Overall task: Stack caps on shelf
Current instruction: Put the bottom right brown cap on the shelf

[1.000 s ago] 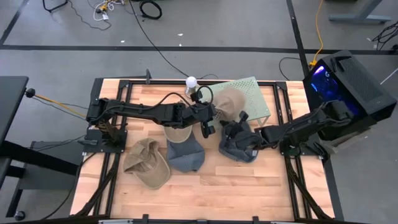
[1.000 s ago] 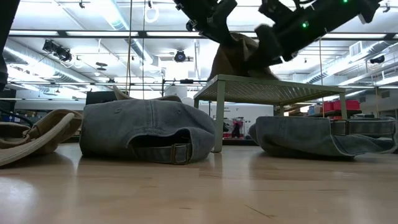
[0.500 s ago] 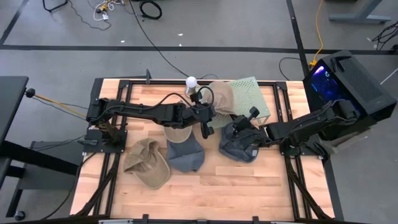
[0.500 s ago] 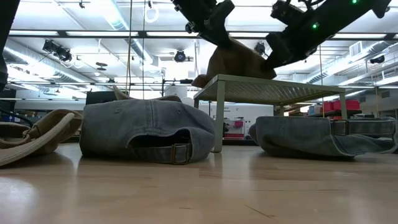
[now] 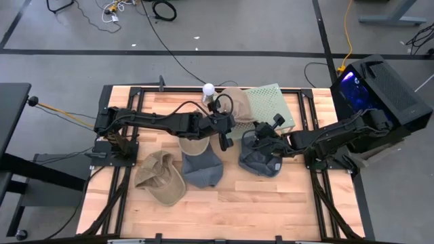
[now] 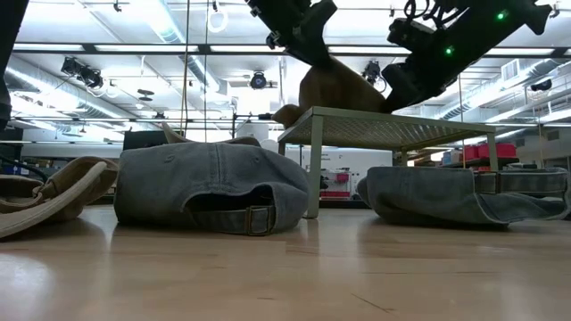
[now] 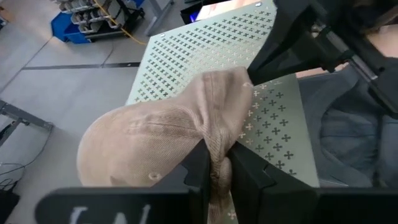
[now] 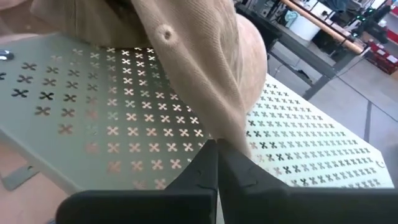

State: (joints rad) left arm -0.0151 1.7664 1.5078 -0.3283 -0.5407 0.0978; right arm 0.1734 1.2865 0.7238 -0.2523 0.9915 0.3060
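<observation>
A tan cap sits on the left part of the pale green perforated shelf, its crown reaching past the shelf's far left corner. My left gripper is shut on it from the left. My right gripper, shut, stands at the cap's right side above the shelf. On the table lie two blue-grey caps, a tan cap and another tan cap partly under my left arm. My left gripper pinches a bunched fold at the tan cap's lower edge between its two fingers, coming slanting down from the table's left. The cap's crown bulges beyond the fingers, and the cap rests on the shelf top. My right gripper's shut fingertips stand right at the cap's hanging edge, coming from the table's right; whether they touch it I cannot tell.
A black box with a blue light stands off the table's right far corner. The right blue-grey cap lies partly under the shelf, beside its thin green leg. Bare wood lies along the near edge.
The tan cap has shifted across the shelf top from the middle toward its far left corner, still held by my left gripper. My right gripper has drawn back from the cap toward the table's right and tipped more steeply down, staying shut.
</observation>
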